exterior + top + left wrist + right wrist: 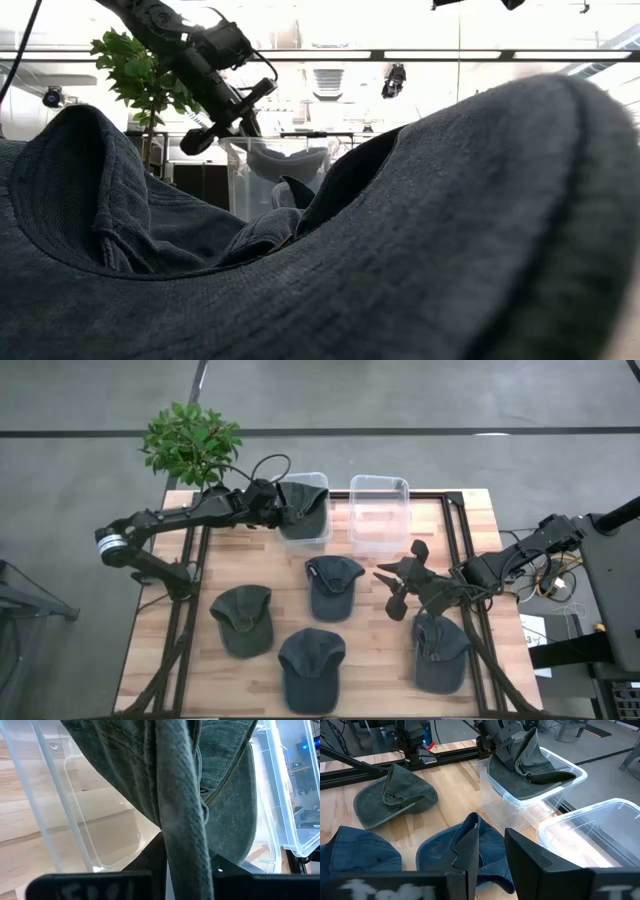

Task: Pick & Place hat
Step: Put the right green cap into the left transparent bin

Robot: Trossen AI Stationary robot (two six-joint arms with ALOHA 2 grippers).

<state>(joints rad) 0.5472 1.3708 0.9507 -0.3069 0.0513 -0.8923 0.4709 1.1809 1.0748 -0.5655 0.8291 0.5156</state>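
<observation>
Placing step: left tool (281,507) pinching green hat (305,507) inside left bin (322,536). Next: release. Right tool (398,586) spread, mid-bench.

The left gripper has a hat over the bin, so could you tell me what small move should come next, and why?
Probably open the fingers. The left gripper holds the green hat already sagging inside the left clear bin, so releasing should drop it in. The right gripper hovers open over the table.

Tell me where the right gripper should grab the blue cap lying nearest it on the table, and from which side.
Judging by its pose, take the blue cap at its raised crown fold, coming straight down from above. The right gripper hangs open over it, and the cap lies flat on the table, so its edges offer little.
</observation>
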